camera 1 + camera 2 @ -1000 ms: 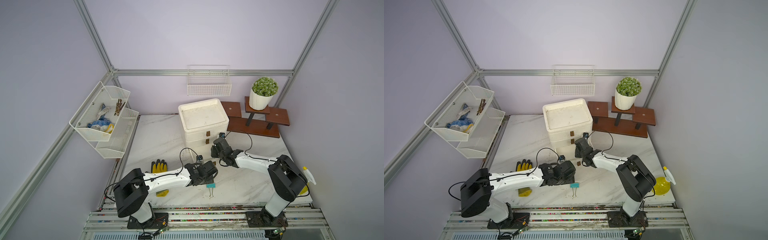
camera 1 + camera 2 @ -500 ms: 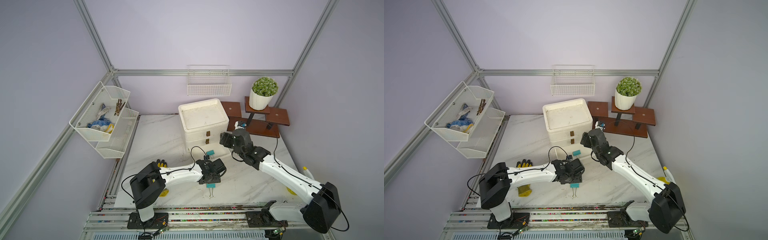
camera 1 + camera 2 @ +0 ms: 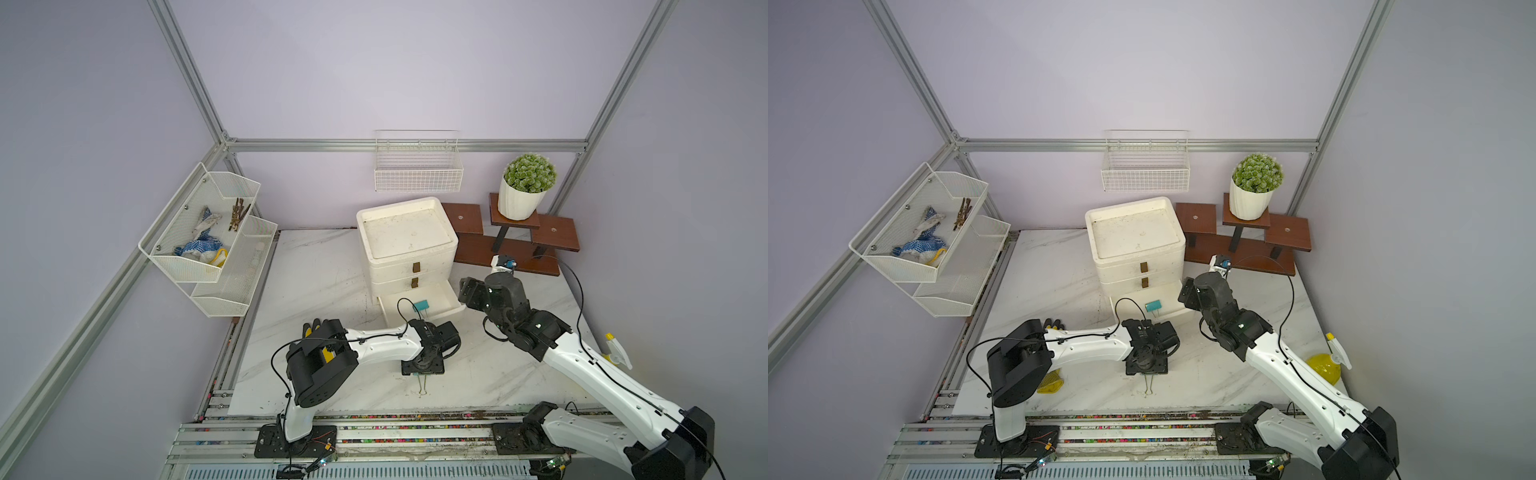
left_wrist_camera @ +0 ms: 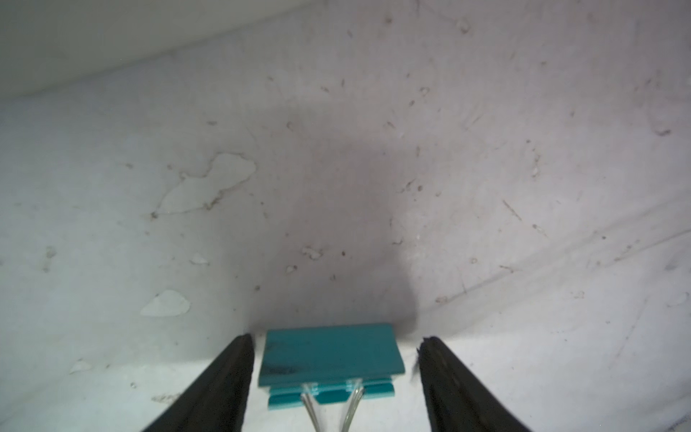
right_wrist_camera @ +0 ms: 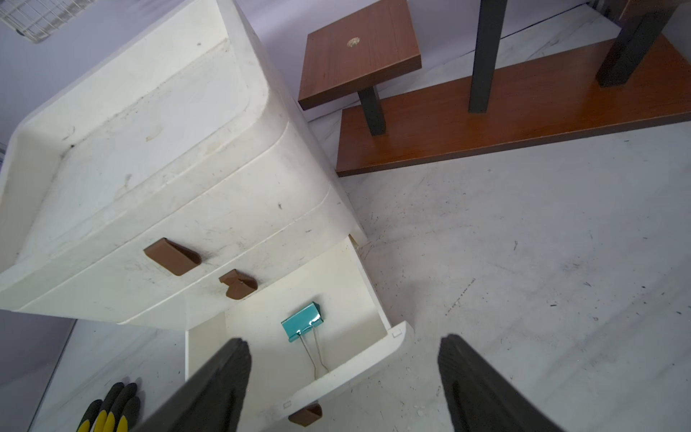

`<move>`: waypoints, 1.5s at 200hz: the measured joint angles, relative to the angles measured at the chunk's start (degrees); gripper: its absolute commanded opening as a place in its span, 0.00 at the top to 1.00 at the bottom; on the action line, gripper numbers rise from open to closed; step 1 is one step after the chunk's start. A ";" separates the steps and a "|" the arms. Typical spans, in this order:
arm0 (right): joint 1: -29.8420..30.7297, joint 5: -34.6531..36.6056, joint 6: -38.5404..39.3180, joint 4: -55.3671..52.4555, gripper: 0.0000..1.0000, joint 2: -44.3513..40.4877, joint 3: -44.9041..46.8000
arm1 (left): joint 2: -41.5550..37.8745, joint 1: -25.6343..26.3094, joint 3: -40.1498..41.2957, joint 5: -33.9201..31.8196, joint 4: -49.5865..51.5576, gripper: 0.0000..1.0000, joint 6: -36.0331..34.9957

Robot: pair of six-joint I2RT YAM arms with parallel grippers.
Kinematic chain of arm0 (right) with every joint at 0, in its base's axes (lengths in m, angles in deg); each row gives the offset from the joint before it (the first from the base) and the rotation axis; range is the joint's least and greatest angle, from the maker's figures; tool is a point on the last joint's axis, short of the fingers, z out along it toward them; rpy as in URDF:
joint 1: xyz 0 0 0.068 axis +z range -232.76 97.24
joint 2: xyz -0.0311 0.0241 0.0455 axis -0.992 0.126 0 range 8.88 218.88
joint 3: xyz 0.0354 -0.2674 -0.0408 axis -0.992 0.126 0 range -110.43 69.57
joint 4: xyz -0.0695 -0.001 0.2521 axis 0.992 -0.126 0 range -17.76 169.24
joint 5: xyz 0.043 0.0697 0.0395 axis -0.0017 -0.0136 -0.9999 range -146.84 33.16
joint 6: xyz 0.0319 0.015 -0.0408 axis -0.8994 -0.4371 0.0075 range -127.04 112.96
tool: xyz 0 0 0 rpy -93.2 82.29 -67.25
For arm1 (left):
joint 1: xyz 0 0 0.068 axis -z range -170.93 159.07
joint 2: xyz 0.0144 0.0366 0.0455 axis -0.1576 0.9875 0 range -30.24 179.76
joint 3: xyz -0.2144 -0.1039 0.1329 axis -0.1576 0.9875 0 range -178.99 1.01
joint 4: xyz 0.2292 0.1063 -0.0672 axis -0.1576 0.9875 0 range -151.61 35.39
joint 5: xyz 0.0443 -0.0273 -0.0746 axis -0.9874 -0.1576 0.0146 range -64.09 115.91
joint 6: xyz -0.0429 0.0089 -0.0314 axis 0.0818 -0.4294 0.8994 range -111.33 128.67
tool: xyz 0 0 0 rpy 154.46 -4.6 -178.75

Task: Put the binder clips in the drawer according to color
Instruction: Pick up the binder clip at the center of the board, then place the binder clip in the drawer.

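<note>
Left tool (image 4: 336, 338): moved down over loose teal clip (image 4: 331, 355) on worktop (image 4: 523, 187) within last second. Jaws open, straddling clip, no grip yet.
Beyond: stowed teal clip (image 5: 301, 322) now lies in open bottom drawer (image 5: 390, 346).
Right tool (image 5: 346, 340): pulled back, spread wide, empty.
One teal clip sorted; second awaits pickup.

Lilac walls (image 3: 374, 62), aluminium frame (image 3: 311, 145), marble tabletop (image 3: 316, 266), white wire basket (image 3: 417, 178)
</note>
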 measured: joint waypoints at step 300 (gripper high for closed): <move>0.00 -11.37 -5.73 -1.66 0.18 -14.95 19.21 | 1.01 -10.25 -11.96 -35.58 -3.54 0.57 -10.78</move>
